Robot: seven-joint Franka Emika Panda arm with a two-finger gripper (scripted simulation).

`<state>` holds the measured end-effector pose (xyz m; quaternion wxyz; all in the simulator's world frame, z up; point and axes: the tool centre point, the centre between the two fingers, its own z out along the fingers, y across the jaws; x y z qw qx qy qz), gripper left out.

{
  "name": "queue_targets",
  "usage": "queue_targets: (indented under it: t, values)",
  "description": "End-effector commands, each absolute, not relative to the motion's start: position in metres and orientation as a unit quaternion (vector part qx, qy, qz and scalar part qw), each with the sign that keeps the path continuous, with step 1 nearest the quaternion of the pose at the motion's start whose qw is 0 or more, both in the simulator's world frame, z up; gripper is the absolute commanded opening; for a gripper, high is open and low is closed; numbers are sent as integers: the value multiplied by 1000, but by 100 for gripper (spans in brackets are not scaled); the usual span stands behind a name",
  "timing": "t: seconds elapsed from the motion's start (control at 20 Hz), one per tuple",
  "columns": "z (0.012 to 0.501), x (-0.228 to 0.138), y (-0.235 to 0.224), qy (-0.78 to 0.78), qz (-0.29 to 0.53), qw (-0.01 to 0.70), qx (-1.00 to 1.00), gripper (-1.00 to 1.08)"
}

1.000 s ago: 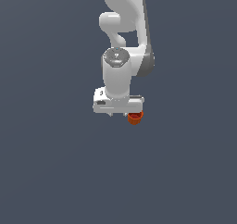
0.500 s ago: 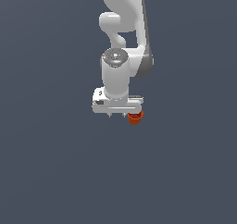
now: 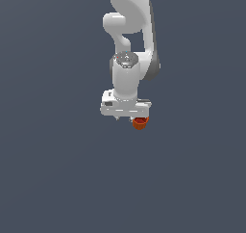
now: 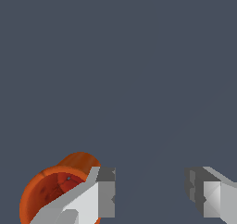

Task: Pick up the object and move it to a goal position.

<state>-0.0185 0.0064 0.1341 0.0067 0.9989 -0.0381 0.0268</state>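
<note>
My white two-fingered jaws are spread wide, with nothing but bare grey bench (image 4: 139, 70) showing in the gap between the fingers (image 4: 104, 197). The small orange-red tapered cup with the darker inside (image 4: 51, 190) is not in that gap: in the wrist view it sits outside one finger, just beside it or touching its outer face, mouth turned towards the camera. In the exterior view the cup (image 3: 140, 123) peeks out below the white hand, towards the exterior view's right.

My worry is plain: if I shut now I would pinch air, and the finger could shove the cup aside or tip it. If I descend as I am, that finger may land on the rim and knock the cup over. I judge I need to shift sideways until the cup is centred. Contact is too close to call.
</note>
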Motion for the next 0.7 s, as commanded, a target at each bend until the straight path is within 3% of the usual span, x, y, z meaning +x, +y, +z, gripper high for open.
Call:
queue_targets:
  t: [0.0, 0.65]
  values:
    - [129, -25, 12, -47, 38, 9, 998, 28]
    - [105, -69, 42, -100, 105, 4, 989, 28]
